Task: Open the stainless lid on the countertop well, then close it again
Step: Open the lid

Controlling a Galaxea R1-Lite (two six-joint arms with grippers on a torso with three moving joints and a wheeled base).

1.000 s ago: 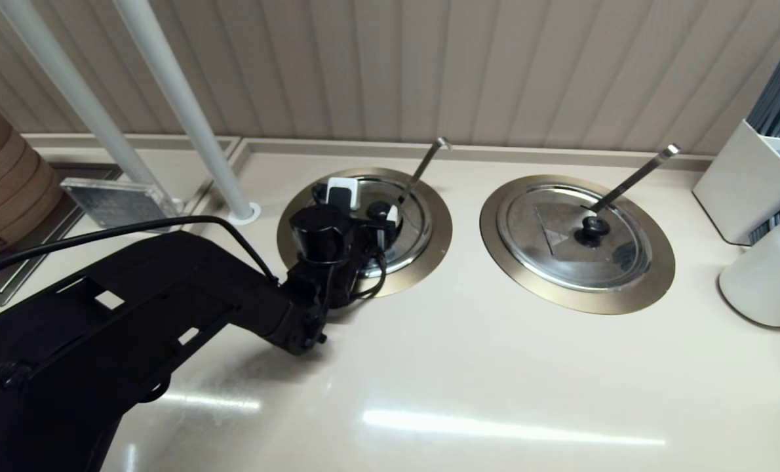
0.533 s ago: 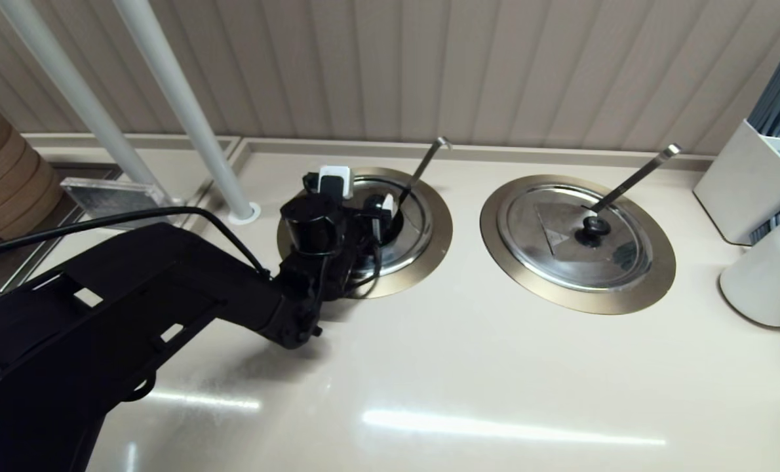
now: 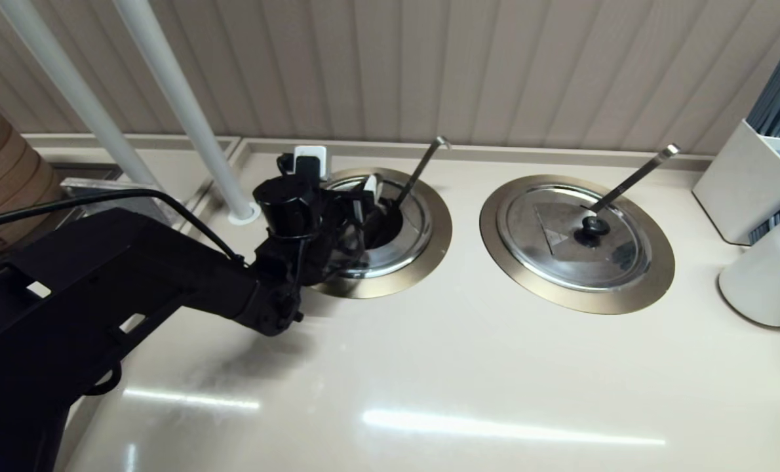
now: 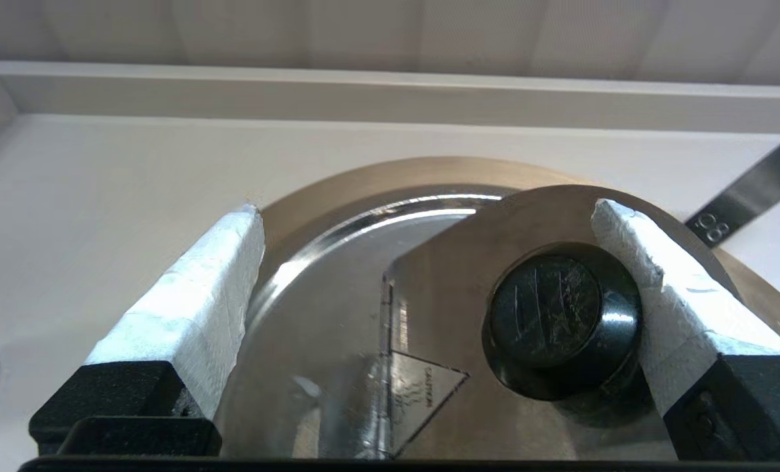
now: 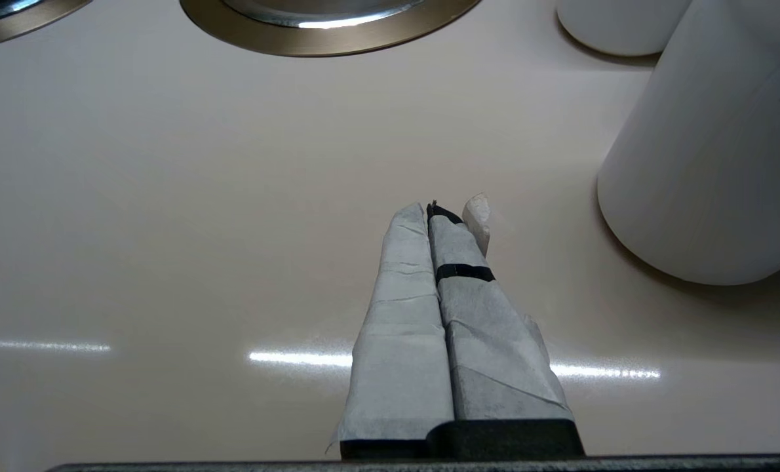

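The left gripper (image 4: 423, 216) is spread wide — one padded finger (image 4: 652, 275) touches the black knob (image 4: 557, 321), the other stands apart. The stainless lid's hinged flap is raised over the countertop well (image 3: 429, 255). The right gripper (image 5: 439, 219) is pressed closed, empty, above the countertop (image 5: 167, 196).

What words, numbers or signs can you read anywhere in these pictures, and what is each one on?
"08": stamped on the ladle handle, as it reads in the left wrist view.
Triangular warning sticker on the stainless lid: a word along its top, too small to read for sure.
Triangle sticker on the other lid: too small to read.
Nothing else is readable.
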